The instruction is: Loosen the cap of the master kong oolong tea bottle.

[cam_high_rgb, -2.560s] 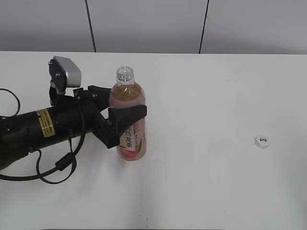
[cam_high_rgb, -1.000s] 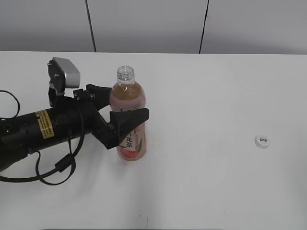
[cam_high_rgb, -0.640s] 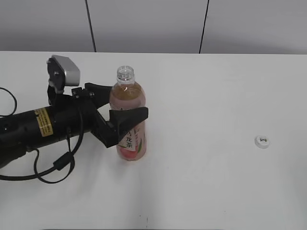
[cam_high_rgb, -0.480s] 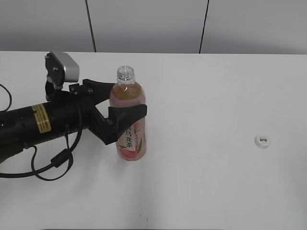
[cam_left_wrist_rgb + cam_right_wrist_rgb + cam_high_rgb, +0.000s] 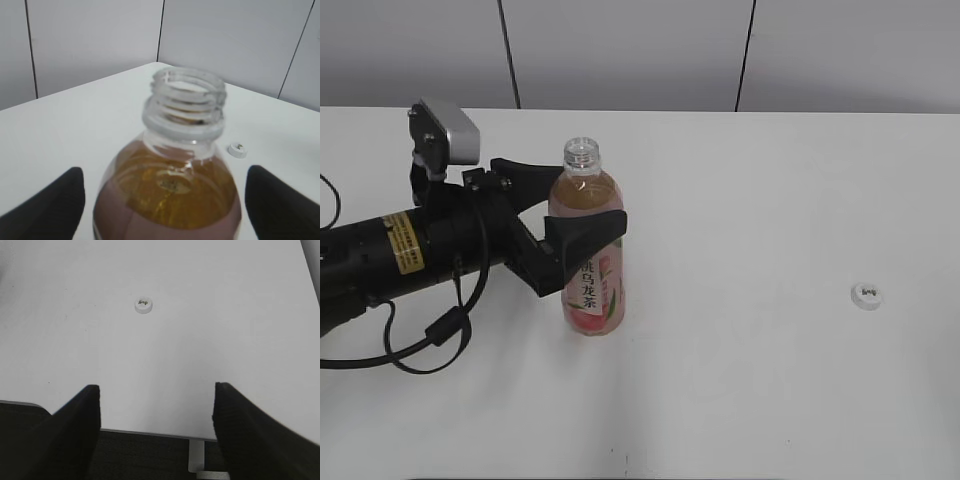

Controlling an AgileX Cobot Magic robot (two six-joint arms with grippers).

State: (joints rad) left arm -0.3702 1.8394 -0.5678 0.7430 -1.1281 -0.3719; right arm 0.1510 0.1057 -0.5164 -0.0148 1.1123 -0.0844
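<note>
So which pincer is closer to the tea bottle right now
Left. The left pincer straddles the tea bottle, a finger on either side. The right pincer is outside the exterior view, over the table edge near the cap.

A lab-like test space: bare white table (image 5: pixel 770 380) before plain grey wall panels (image 5: pixel 620 50).

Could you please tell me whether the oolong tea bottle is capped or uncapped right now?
Uncapped: the bottle shows a bare threaded neck, and the cap lies on the table far to its right.
</note>
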